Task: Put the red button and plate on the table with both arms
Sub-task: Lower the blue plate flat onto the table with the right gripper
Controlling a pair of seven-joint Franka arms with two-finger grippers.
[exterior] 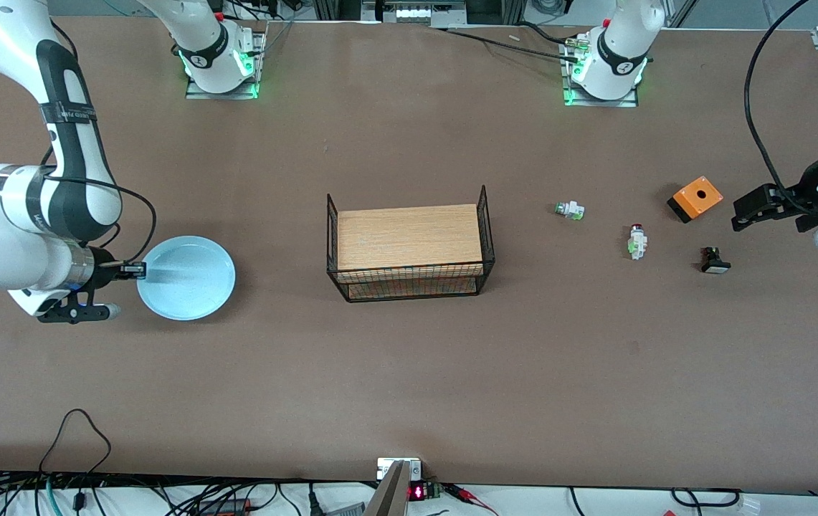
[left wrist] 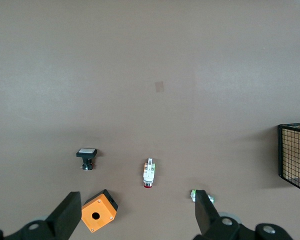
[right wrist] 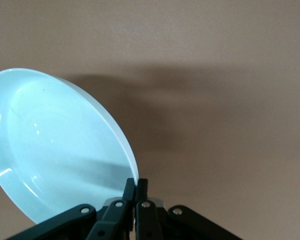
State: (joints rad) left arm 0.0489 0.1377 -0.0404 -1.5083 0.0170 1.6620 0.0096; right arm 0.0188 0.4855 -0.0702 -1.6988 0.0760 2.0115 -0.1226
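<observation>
Two grippers, two states: my right gripper [exterior: 135,270] is clenched on the rim of the pale blue plate [exterior: 190,278] at the right arm's end of the table [exterior: 409,387]; my left gripper [left wrist: 137,217] hangs spread and empty above the red button [exterior: 637,241], which lies on the table. I worry the thin rim pinch could slip and drop the plate. The wire basket [exterior: 484,236] holds only its wooden board [exterior: 409,235].

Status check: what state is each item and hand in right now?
Plate: gripped by its rim.
Right hand: shut on plate.
Left hand: open, holding nothing, over the table's left-arm end.
Red button: lying on table, untouched.
Basket: upright on table, holding only its wooden board.
</observation>
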